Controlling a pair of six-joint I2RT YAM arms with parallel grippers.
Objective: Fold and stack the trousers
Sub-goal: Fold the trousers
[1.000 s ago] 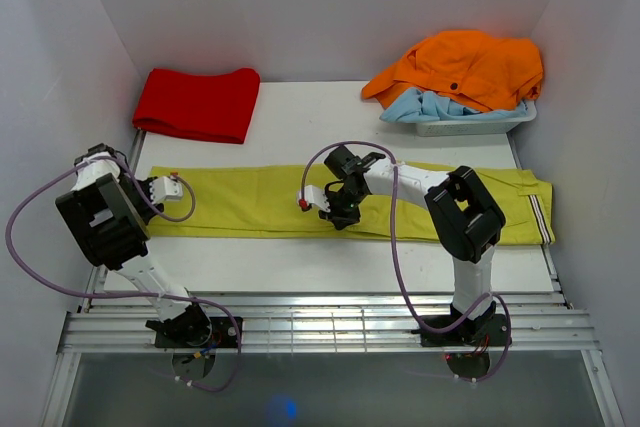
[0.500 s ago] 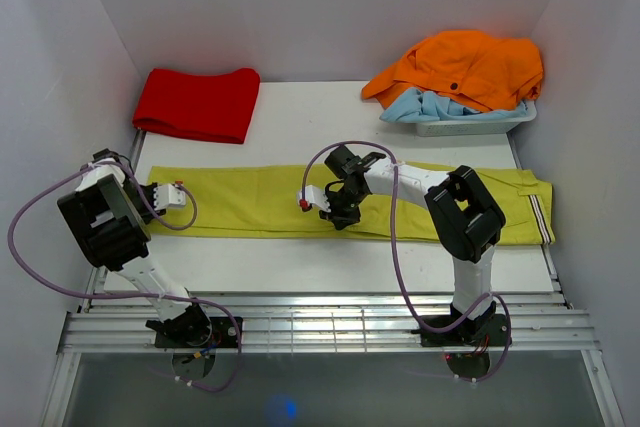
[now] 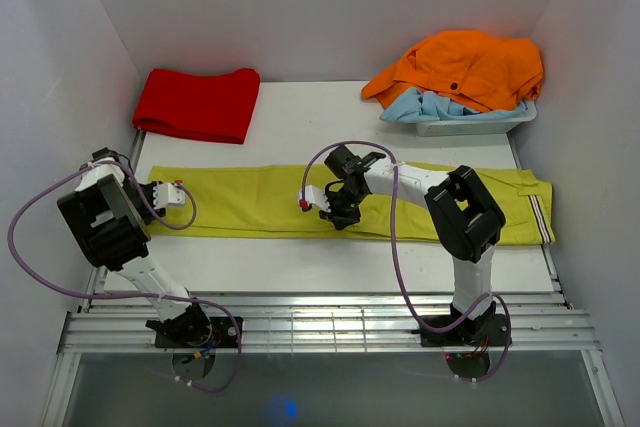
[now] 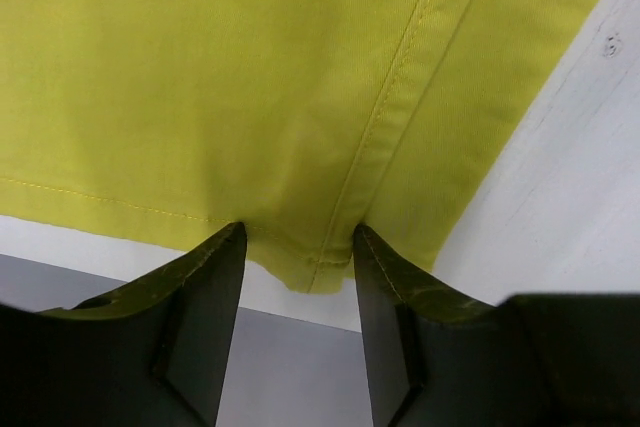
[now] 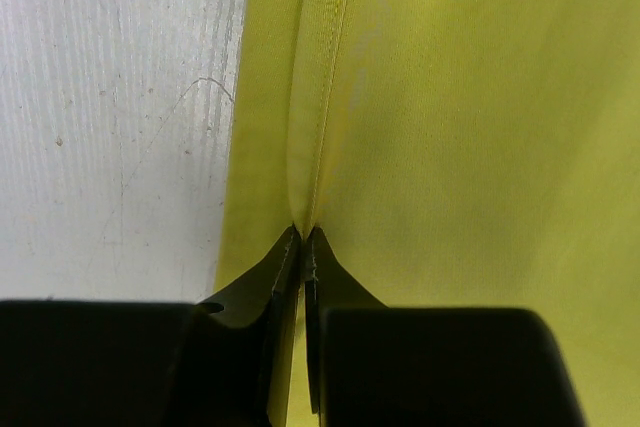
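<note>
White table (image 3: 330,117), and right across its middle run the yellow-green trousers (image 3: 250,202), flat and folded lengthwise, hems at the left edge, striped waistband lining showing at the right. Back left, a folded red cloth (image 3: 195,104) lies well apart from them. Back right sits a pale tray (image 3: 470,128), heaped with an orange garment (image 3: 465,67) over a light-blue one (image 3: 440,107).

Other laundry along the white tabletop's (image 3: 320,112) far edge.
Far left corner: flat folded red cloth (image 3: 197,103). Far right corner: shallow white plastic tray (image 3: 470,128), heaped with rumpled orange garment (image 3: 465,67) over pale blue fabric (image 3: 440,105).
</note>
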